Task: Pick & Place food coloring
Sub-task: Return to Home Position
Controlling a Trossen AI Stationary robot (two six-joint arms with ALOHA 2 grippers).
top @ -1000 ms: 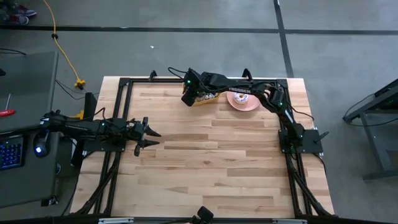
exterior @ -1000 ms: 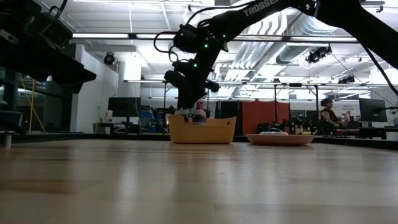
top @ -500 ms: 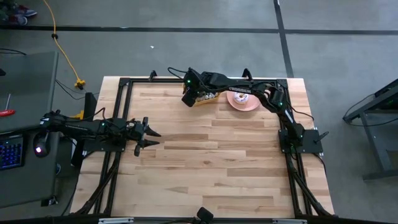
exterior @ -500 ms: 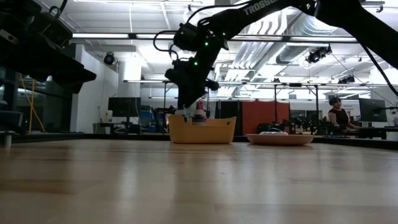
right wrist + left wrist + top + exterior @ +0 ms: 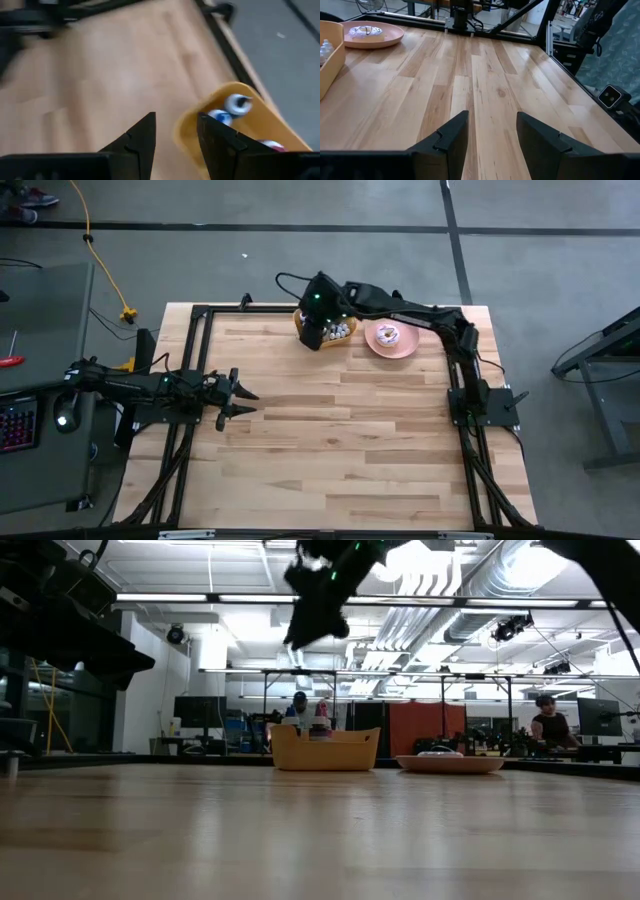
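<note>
High view: your right gripper hangs at the upper centre of the frame, above the left end of the rounded yellow plastic bin. The small food coloring bottles lie clustered inside that bin as pale specks. Just right of it sits the round pink plate with a frosted doughnut. Your left gripper rests at middle left over the striped butcher-block wooden table.

Low view: the right gripper sits high at upper centre, well clear of the bin, where bottle caps poke above the rim. The plate shows as a flat disc right of centre.

Left wrist view: both angular dark fingers are partly open with only bare wood between them.

Right wrist view: the fingers stand parted and hold nothing. Beyond them the smooth bin holds white-capped, blue and reddish bottles.
</note>
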